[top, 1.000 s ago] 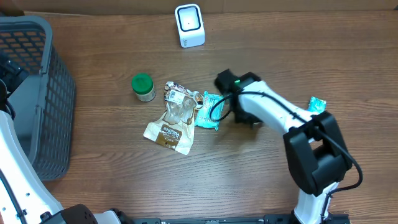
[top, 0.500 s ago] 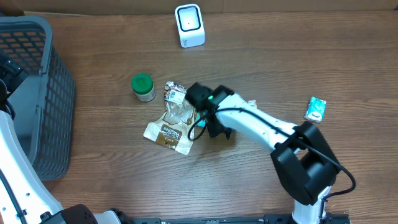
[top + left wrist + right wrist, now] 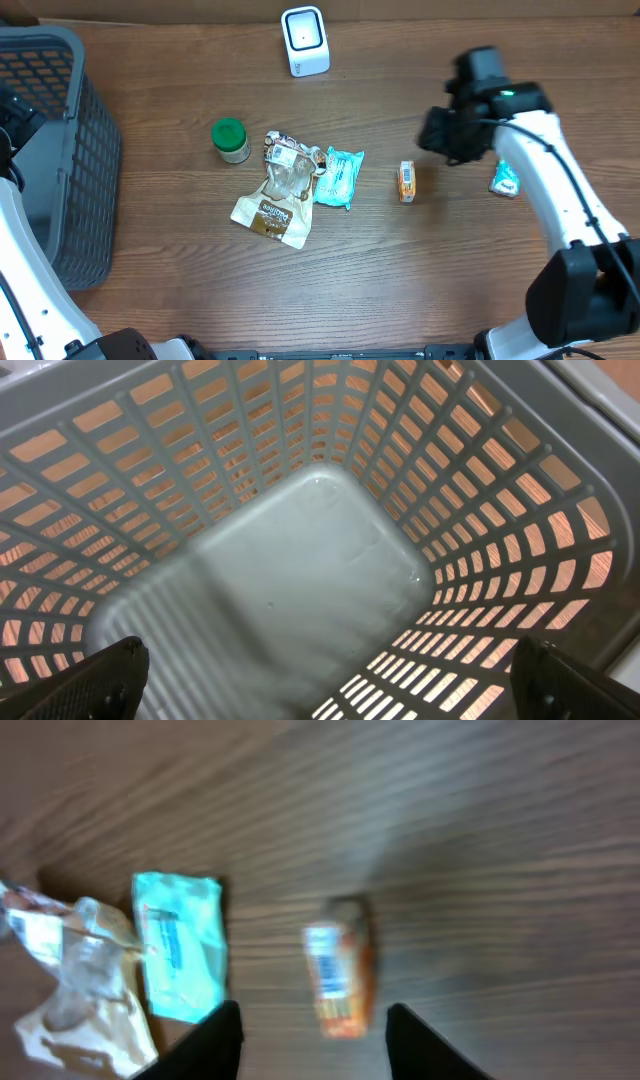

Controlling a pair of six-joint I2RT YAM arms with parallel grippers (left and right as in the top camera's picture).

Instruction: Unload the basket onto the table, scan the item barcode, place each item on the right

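A small orange packet [image 3: 406,182] lies flat on the wooden table, and its barcode label faces up in the right wrist view [image 3: 338,975]. My right gripper [image 3: 432,136] hangs above and to the right of it, open, with nothing between its dark fingers [image 3: 410,1042]. The white scanner [image 3: 305,40] stands at the back centre. My left gripper [image 3: 345,695] is open over the grey basket [image 3: 300,560], and only its fingertips [image 3: 105,678] show.
A teal packet [image 3: 338,177], a brown and white pouch [image 3: 275,195] and a green-lidded jar [image 3: 231,140] lie left of the orange packet. Another small teal packet [image 3: 507,178] sits at the right, by my right arm. The grey basket [image 3: 60,150] fills the left edge.
My right arm swept left over the teal packet, then swung away to the back right. The orange packet now lies uncovered on the table. The left arm has not moved.
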